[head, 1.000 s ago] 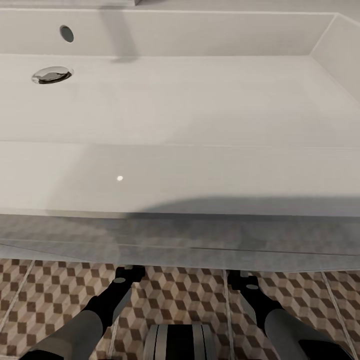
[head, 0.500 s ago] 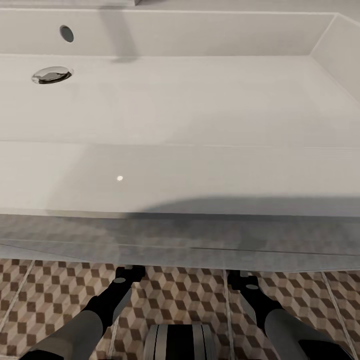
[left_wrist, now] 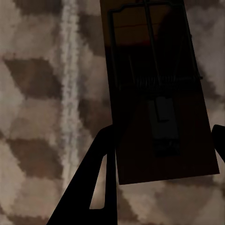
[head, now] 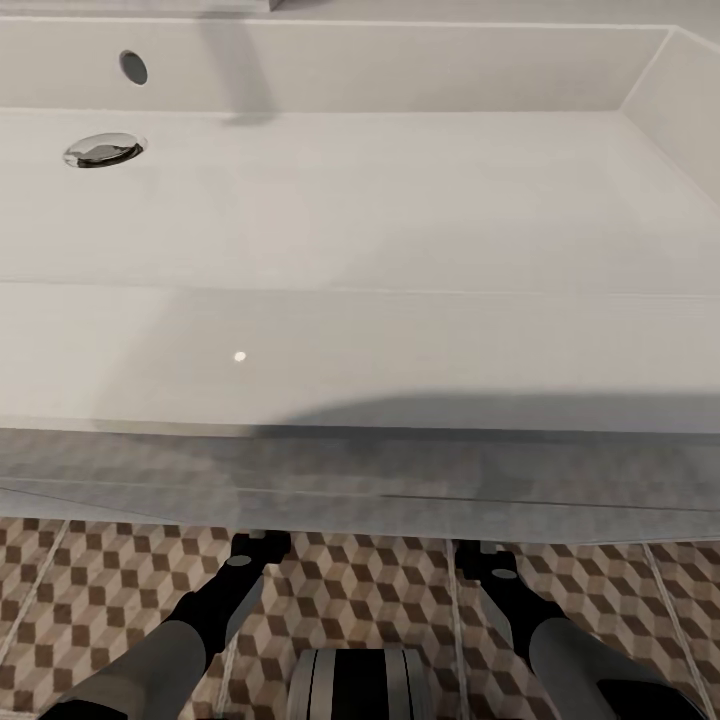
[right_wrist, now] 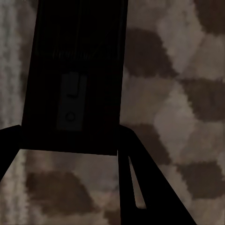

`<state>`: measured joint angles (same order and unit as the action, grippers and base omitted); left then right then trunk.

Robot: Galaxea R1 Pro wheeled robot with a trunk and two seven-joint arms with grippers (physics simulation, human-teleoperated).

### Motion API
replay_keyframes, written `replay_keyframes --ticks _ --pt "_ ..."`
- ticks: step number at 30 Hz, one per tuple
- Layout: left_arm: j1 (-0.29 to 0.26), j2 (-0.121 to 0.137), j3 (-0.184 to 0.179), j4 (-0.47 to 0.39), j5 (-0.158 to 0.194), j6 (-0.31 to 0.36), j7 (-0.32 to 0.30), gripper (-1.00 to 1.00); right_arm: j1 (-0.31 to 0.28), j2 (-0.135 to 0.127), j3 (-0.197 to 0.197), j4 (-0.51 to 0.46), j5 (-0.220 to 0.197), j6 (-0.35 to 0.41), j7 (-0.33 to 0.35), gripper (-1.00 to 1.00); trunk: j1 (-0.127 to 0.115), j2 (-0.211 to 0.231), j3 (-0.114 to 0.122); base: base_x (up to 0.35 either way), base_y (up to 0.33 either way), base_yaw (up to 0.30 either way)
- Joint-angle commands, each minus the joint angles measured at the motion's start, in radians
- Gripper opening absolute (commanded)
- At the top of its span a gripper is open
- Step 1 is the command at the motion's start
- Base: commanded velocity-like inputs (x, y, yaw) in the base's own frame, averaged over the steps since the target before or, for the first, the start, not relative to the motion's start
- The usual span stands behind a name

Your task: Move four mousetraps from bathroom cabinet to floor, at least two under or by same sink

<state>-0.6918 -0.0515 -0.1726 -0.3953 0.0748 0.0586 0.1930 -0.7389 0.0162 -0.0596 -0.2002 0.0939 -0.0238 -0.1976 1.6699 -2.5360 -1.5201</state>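
We're looking down from the head view onto the sink (head: 360,200), a long white trough with its chrome drain (head: 104,149) off to our left. Below its front edge runs the cube-patterned bathroom floor (head: 360,590), and both our dark arms reach forward and vanish under the sink's edge.

Over to the left wrist view: our left gripper (left_wrist: 161,154) has its fingers spread wide on either side of a mousetrap (left_wrist: 159,89), a dark brown board with its wire frame and a grey tab plain to see. We can't tell whether the fingers touch it, nor whether it lies flat on the tiles.

On the right wrist view, our right gripper (right_wrist: 70,154) is likewise spread, its fingers flanking the near end of a second mousetrap (right_wrist: 77,75), very dark in shadow. Contact there is unclear too.
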Motion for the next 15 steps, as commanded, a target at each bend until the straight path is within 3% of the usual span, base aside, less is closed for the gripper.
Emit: replay_keyframes --ticks 1,15 --pt "0.000 0.001 -0.008 -0.002 0.006 0.006 0.008 -1.00 0.000 0.001 -0.006 0.001 0.006 -0.003 -0.002 -1.00 0.000 0.000 -0.001 0.000 0.000 0.000" --pt "0.000 0.001 -0.008 -0.002 0.007 0.006 0.008 -1.00 0.000 0.001 -0.006 0.001 0.006 -0.002 -0.002 -1.00 0.000 0.000 -0.001 0.000 0.000 0.000"
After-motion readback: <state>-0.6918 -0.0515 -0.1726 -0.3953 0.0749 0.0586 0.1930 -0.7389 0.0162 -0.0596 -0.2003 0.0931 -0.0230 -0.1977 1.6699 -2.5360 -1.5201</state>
